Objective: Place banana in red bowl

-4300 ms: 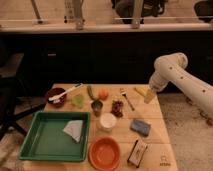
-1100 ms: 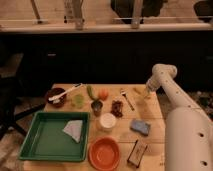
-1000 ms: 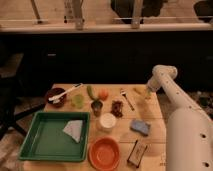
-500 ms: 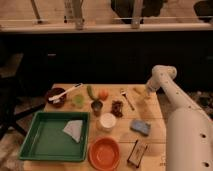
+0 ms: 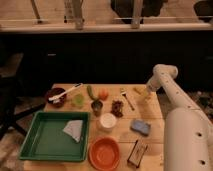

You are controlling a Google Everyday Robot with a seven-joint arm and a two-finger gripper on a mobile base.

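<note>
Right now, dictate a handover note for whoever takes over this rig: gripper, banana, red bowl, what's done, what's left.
Gripper: open, low at the far right of the table, right at the banana; no grip visible.
Banana: lying on the table, far right corner.
Red bowl: front edge, near the middle, empty.
Done: gripper is at the banana.
Left: close on it, lift, carry it to the front, release into the red bowl.

A light wooden counter point(image 5: 156, 119) stood before a long dark wall panel point(image 5: 100, 60). Above the panel ran a pale ledge point(image 5: 100, 27), with metal posts point(image 5: 77, 10) rising from it. Pale speckled floor point(image 5: 10, 150) showed at the lower left. The light was dim and warm.
</note>
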